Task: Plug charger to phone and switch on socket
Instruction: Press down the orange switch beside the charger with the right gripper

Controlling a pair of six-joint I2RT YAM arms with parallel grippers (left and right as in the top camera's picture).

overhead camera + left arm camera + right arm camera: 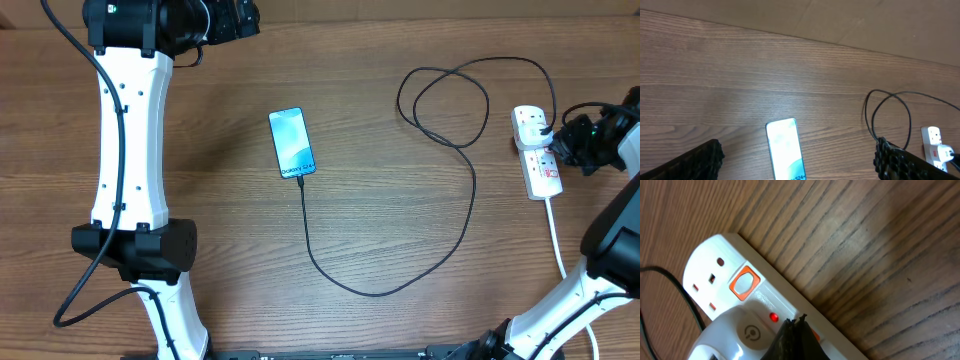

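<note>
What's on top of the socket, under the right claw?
The right claw, tips shut, sits over the socket beside a lit red light. An orange edge peeks out, likely a second switch; the rest is covered. The other switch is bare.

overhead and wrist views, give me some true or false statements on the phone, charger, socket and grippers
1. The phone lies on the table with its screen lit. True.
2. The charger cable reaches the phone's bottom edge. True.
3. The left gripper is shut on the phone. False: its fingers are spread wide apart and the phone lies free on the table.
4. The right gripper is at the socket, fingers together. True.
5. The socket lies on the left arm's side of the phone. False: it lies on the right arm's side, beyond the cable loops.
</note>
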